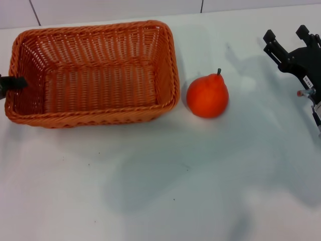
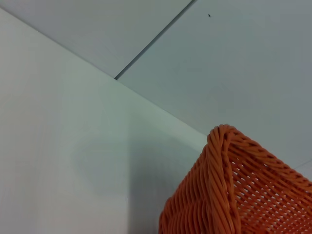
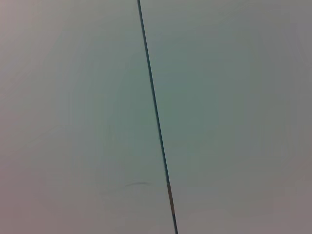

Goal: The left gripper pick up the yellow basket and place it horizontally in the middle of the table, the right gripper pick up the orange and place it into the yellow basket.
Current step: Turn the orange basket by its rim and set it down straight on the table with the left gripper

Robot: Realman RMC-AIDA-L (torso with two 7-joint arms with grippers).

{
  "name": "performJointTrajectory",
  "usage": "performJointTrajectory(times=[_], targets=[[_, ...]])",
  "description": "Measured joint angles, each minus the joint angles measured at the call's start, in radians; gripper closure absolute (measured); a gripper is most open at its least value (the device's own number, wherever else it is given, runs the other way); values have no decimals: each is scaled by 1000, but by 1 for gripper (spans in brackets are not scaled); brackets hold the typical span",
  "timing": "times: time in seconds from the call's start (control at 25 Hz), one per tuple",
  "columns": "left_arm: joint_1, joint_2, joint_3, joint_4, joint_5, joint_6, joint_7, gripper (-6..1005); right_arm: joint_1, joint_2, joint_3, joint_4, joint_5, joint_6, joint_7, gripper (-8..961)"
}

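Sitting far left on the table, your orange basket is lying flat with the left pincer at its left rim, grip state unclear. Your orange is resting just right of it; the right pincer is hovering far right, fingers spread.

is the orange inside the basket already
No, the orange sits on the table just beside the orange basket, outside its rim.
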Motion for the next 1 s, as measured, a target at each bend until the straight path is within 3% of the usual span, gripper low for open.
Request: performJointTrajectory(times=[0.68, 0.88, 1.0], targets=[[7, -3, 70, 43, -12, 4, 4, 830, -2, 0, 0, 0, 0, 0, -1, 21], [7, -3, 70, 43, -15, -9, 7, 724, -1, 0, 0, 0, 0, 0, -1, 21], [8, -3, 70, 43, -22, -23, 22, 600, -1, 0, 0, 0, 0, 0, -2, 21]])
